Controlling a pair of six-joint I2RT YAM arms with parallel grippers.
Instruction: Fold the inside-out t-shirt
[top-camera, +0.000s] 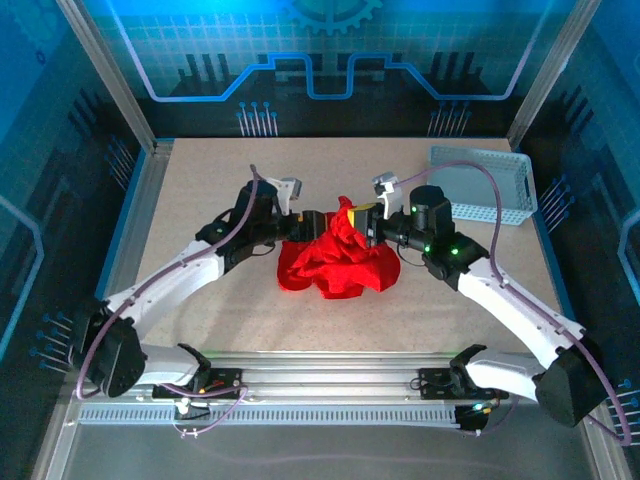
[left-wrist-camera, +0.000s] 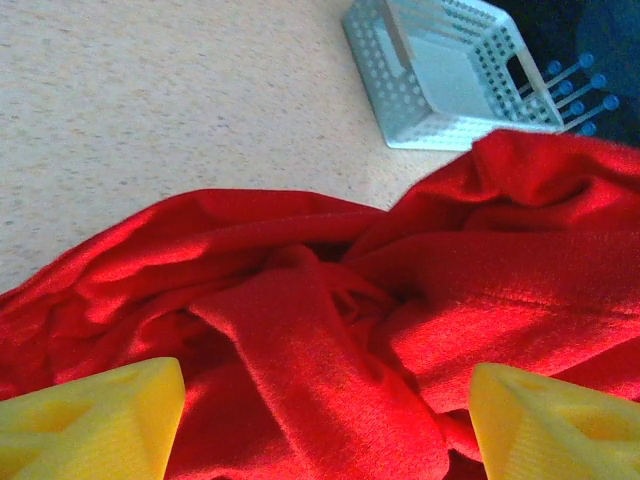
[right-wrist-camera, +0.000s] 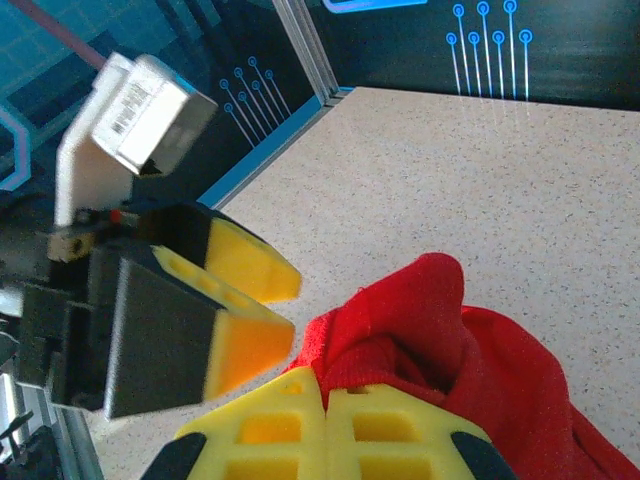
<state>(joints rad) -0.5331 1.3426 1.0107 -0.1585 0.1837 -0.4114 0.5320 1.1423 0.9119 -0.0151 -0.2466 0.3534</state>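
In the left wrist view, the basket (left-wrist-camera: 440, 90) at the far right corner of the table (left-wrist-camera: 150, 100) is cut off by the upper edge, and the inside-out t-shirt (left-wrist-camera: 400, 330) by the right and lower edges. From above, the fingertips of the left gripper (top-camera: 318, 224) and right gripper (top-camera: 362, 222) are visible beside bunched cloth.

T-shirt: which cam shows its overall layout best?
Top external: the whole t-shirt is in frame, a crumpled heap. Left wrist gives a cropped close-up of its folds. Right wrist catches one bunched part just above the closed fingertips of the right gripper.
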